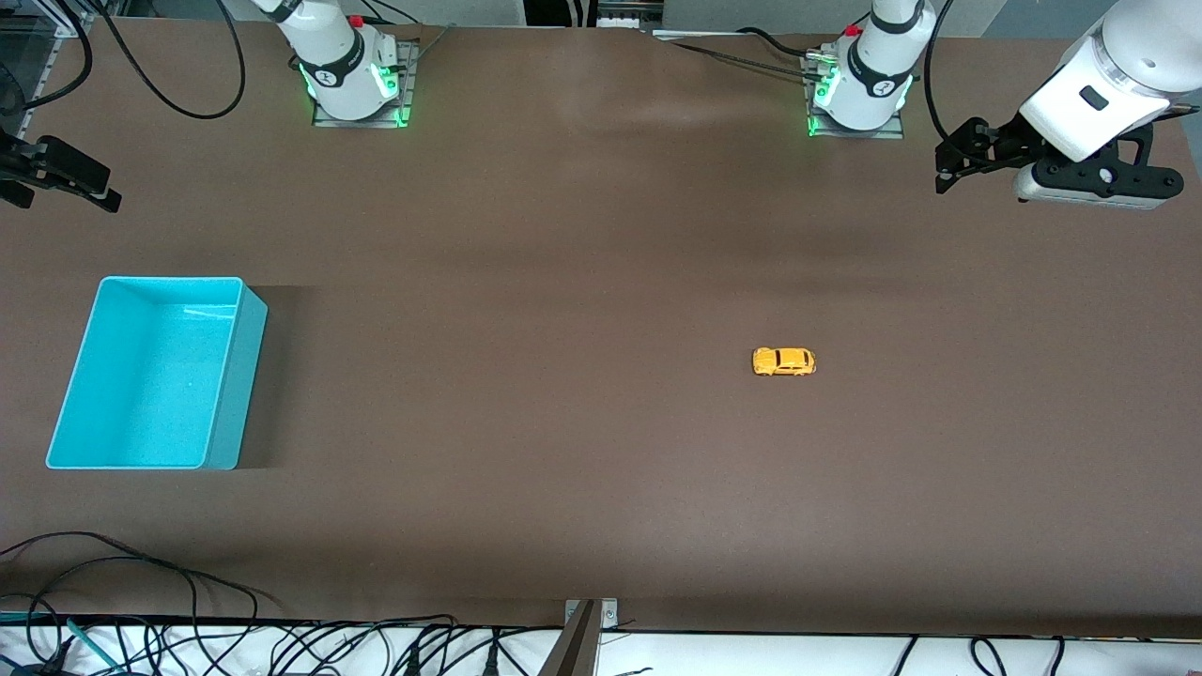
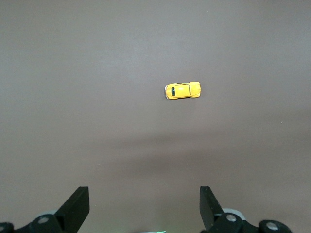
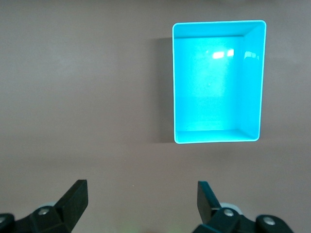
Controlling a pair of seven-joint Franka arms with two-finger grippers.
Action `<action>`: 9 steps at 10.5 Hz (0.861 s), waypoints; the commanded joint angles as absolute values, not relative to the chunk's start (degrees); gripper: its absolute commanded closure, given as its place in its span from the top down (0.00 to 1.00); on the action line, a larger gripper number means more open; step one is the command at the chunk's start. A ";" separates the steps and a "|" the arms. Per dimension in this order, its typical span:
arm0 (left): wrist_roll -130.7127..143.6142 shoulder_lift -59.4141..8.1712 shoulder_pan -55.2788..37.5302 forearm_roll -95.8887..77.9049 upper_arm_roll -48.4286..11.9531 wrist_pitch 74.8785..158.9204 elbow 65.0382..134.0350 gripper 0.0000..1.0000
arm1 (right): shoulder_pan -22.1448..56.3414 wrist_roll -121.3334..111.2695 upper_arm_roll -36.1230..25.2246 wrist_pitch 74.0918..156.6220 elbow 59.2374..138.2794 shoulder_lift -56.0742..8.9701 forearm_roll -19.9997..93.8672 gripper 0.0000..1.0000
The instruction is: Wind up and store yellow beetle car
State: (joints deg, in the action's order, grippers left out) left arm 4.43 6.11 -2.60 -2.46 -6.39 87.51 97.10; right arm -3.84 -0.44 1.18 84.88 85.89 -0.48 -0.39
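The yellow beetle car lies on the tabletop, lengthwise toward the turquoise bin, well apart from it. The left gripper, spread and empty, is nearer than the spread right gripper.

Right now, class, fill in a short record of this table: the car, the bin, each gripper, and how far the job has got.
car: yellow beetle car on its wheels on the bare table, toward the left arm's end
bin: turquoise bin empty, toward the right arm's end
left gripper: open, waiting in the air
right gripper: open, waiting in the air
progress: car not yet touched or stored
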 commanded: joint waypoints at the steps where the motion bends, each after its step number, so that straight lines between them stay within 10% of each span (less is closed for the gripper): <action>1: 4.48 5.98 -3.08 -2.29 -6.33 87.10 96.77 1.00 | -4.04 -0.70 1.14 84.55 85.34 -0.53 -0.44 1.00; 9: 4.39 5.98 -2.99 -2.20 -6.33 87.01 97.21 1.00 | -4.04 -1.14 0.97 83.76 85.34 -0.27 -0.35 1.00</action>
